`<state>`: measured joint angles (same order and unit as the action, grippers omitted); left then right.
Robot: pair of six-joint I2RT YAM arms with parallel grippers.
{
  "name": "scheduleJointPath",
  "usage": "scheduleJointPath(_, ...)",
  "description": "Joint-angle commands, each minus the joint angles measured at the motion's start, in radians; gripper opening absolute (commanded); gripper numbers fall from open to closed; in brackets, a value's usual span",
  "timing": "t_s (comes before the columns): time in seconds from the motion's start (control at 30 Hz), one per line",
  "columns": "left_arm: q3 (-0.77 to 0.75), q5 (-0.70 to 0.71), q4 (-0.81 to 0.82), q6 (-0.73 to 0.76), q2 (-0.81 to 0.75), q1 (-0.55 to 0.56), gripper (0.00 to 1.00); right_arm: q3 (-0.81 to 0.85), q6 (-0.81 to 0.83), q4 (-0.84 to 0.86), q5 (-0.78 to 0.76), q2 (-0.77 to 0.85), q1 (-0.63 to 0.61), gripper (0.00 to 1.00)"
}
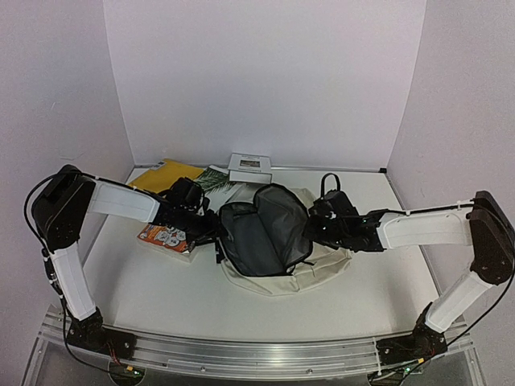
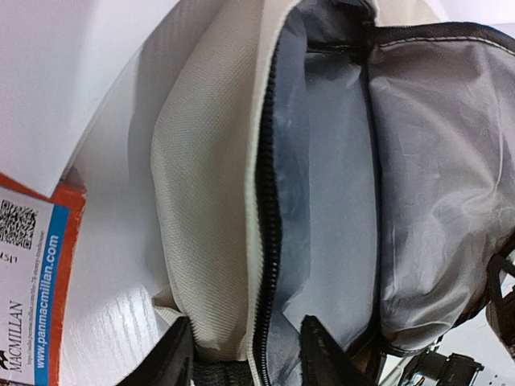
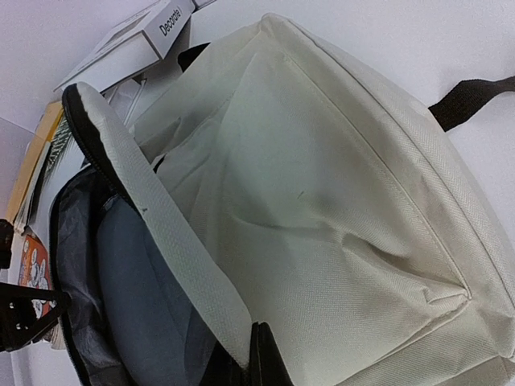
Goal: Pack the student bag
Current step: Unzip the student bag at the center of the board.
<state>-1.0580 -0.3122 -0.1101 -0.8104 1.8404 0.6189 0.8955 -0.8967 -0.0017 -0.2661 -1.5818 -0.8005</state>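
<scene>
Top external view: a white counter [image 1: 161, 281] between white walls [image 1: 265, 80] carries the open bag [image 1: 278, 279]; right jaws clench its rim, left jaws straddle its edge, grip unclear.

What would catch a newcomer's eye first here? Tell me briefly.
The cream student bag gapes open in the middle of the table, its dark grey lining exposed. The right gripper pinches its right rim, while the left gripper straddles the left rim with its jaws apart. A yellow book and a white box lie beyond the bag, near the back wall.
</scene>
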Motion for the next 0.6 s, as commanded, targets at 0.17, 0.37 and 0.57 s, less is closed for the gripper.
scheduleJointPath(0.17,-0.065,-0.048,0.071,0.023,0.044,0.004,0.13,0.013,0.002,0.031,0.0,0.054,0.013,0.0)
scheduleJointPath(0.37,-0.051,0.073,0.015,0.039,-0.049,0.001,0.0,0.039,0.034,-0.027,-0.038,0.195,0.027,0.0)
scheduleJointPath(0.57,-0.004,0.096,-0.049,0.056,-0.146,-0.027,0.0,0.045,0.065,-0.13,-0.042,0.303,0.143,0.0)
